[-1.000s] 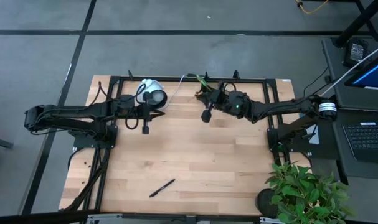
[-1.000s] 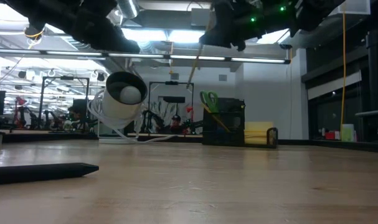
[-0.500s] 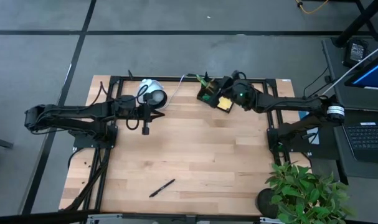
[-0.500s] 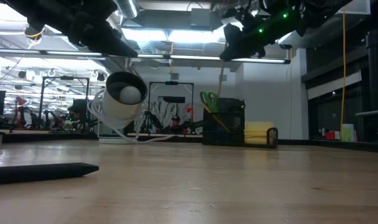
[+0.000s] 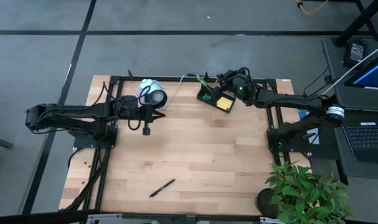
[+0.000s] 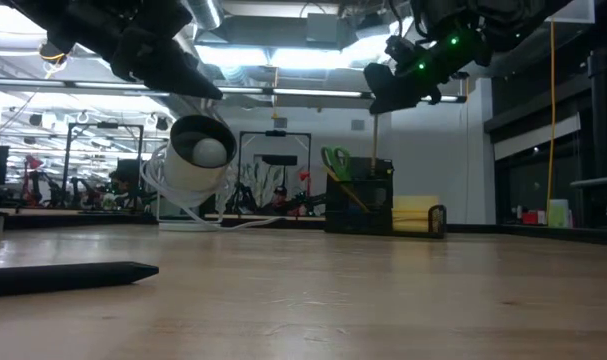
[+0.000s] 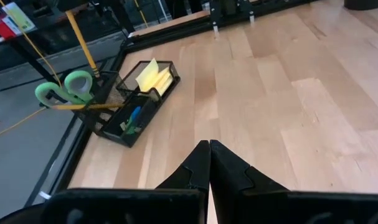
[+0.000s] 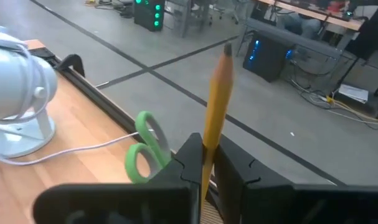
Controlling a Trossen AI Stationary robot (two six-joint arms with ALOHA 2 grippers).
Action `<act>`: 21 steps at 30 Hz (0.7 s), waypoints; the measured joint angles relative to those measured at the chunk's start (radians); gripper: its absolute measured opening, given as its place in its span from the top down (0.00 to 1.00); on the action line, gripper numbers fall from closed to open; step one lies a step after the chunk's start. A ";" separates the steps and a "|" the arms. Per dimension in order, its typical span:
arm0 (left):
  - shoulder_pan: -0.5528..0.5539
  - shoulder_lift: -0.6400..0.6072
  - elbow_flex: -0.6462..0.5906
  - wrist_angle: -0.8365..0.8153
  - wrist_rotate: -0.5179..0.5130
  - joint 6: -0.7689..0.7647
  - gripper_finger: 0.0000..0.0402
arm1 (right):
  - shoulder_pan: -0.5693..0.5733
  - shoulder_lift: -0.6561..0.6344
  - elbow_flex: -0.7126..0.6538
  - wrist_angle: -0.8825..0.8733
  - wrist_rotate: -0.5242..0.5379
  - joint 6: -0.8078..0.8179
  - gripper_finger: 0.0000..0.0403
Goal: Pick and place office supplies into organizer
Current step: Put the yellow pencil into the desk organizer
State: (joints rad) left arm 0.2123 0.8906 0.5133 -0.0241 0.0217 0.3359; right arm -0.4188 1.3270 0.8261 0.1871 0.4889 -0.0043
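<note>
So far: most of the supplies look stowed already, and one pencil is on its way in.
Organizer (image 5: 215,99): black mesh tray at the table's far edge, right of centre, just inside the dark frame rail.
Inside it: green-handled scissors (image 7: 64,90) standing in the tall cup, yellow sticky notes (image 7: 154,77) in one end bay, a small blue thing in the low middle bay that I take for the eraser, and another pencil lying slantwise across the cup.
Pencil in hand (image 8: 215,106): pinched upright between the right gripper's (image 8: 204,163) fingers, hanging above the organizer's tall cup.
Still out: one black pen (image 5: 162,187) lies alone on the near part of the table, well apart from everything.
My guess: lower the pencil in, then fetch the pen; that would nearly finish it.
Left gripper (image 7: 208,163): fingers pressed together on nothing, hovering over the table's left-centre, waiting.
White round device (image 5: 152,93): sits at the far edge close by the left gripper, with its cable trailing toward the organizer.
Edges: the organizer sits hard by the far rail, so the right arm has little slack behind it.
Open room: the wide wooden middle and near side are bare but for the pen, giving easy reach.
</note>
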 joint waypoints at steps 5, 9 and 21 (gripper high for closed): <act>0.000 0.000 0.000 0.011 0.000 0.000 0.99 | -0.013 0.037 0.000 -0.003 0.000 0.019 0.94; 0.000 0.000 0.000 0.016 0.000 0.000 1.00 | -0.024 0.087 0.000 -0.003 -0.002 0.025 0.94; 0.000 0.000 0.000 0.020 0.000 -0.008 0.99 | -0.043 0.190 0.000 0.004 -0.002 0.057 0.94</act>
State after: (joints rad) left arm 0.2123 0.8906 0.5133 -0.0040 0.0219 0.3275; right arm -0.4613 1.5170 0.8261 0.1909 0.4870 0.0526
